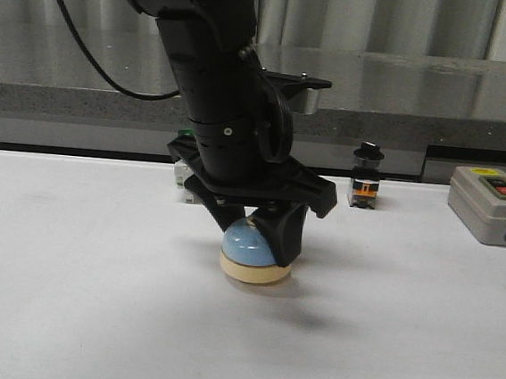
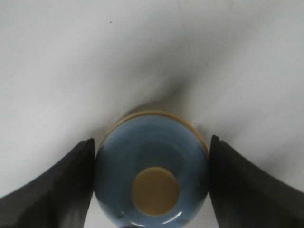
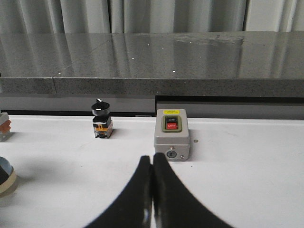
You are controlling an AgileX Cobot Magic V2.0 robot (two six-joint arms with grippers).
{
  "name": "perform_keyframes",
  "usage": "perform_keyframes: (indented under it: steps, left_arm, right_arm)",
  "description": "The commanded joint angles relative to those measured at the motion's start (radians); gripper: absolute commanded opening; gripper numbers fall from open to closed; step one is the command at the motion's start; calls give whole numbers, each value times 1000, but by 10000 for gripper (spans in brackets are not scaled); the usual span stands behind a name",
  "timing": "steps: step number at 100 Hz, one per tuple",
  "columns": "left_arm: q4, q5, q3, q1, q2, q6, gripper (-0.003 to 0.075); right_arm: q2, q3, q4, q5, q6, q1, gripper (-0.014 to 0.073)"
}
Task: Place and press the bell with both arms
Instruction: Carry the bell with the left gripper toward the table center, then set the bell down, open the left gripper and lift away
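The bell [image 1: 249,246] stands on the white table [image 1: 72,298], near the middle of it, and the left gripper [image 1: 258,235] comes down over it from above. In the front view the black fingers cover part of the blue dome, and the knob on top is partly hidden by the arm. The left wrist view shows it better: the two fingers [image 2: 57,190] stand on both sides of the dome [image 2: 151,164] and press against it, so the left claw is grasping the bell; the cream knob [image 2: 155,191] is free between them. The near edge of the bell is cut off there. The right gripper [image 3: 152,190] has its fingers closed together with nothing between them, well above the table, in front of the grey box [image 3: 172,134] with red and green buttons. A small black-topped switch [image 3: 101,119] stands beside that box. Behind the left arm in the front view, a green-capped switch [image 1: 183,176] is mostly hidden.
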Motion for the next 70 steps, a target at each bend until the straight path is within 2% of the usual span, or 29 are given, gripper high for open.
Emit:
perform_keyframes:
  steps: [1, 8, 15, 34, 46, 53, 70]
  left_arm:
    - [-14, -41, -32, -13, -51, 1, 149]
    - [-14, -41, -32, -13, -47, 1, 158]
    - [-14, -41, -32, -13, -41, 1, 204]
    - [-29, -34, -32, -13, -38, 27, 477]
    - [-33, -30, -32, -13, -38, 29, 608]
    - [-33, -30, -32, -13, -38, 29, 643]
    - [-33, -28, -32, -13, -52, 29, 647]
  right_arm:
    - [-18, -15, -10, -89, -3, -5, -60]
    - [-18, -15, -10, -89, -3, -5, -60]
    - [-18, -15, -10, -89, -3, -5, -60]
    - [-18, -15, -10, -89, -3, -5, -60]
    - [-18, -15, -10, -89, -3, -5, -60]
    - [-18, -15, -10, -89, -3, -5, -60]
    - [-18, -15, -10, -89, -3, -5, -60]
